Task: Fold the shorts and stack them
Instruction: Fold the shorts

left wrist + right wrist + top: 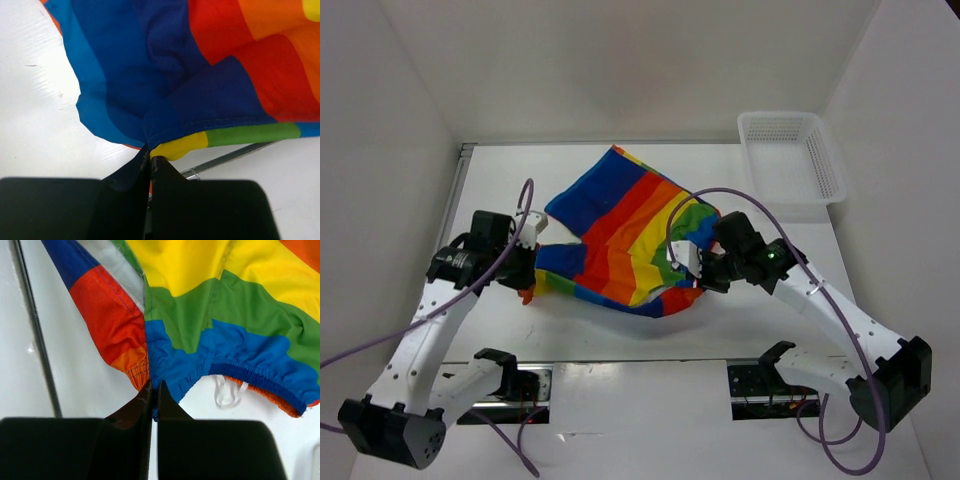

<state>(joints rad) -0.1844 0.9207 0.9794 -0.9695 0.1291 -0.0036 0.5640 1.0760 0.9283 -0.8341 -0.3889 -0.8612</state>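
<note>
The rainbow-striped shorts lie spread in the middle of the white table, one blue leg reaching back toward the far side. My left gripper is shut on the shorts' left hem edge, pinching blue and yellow fabric between its black fingers. My right gripper is shut on the gathered blue and orange waistband at the shorts' right side; a white drawstring hangs below it.
A white plastic mesh basket stands at the back right of the table. The table's left edge rail runs along the left. The arm bases sit at the near edge.
</note>
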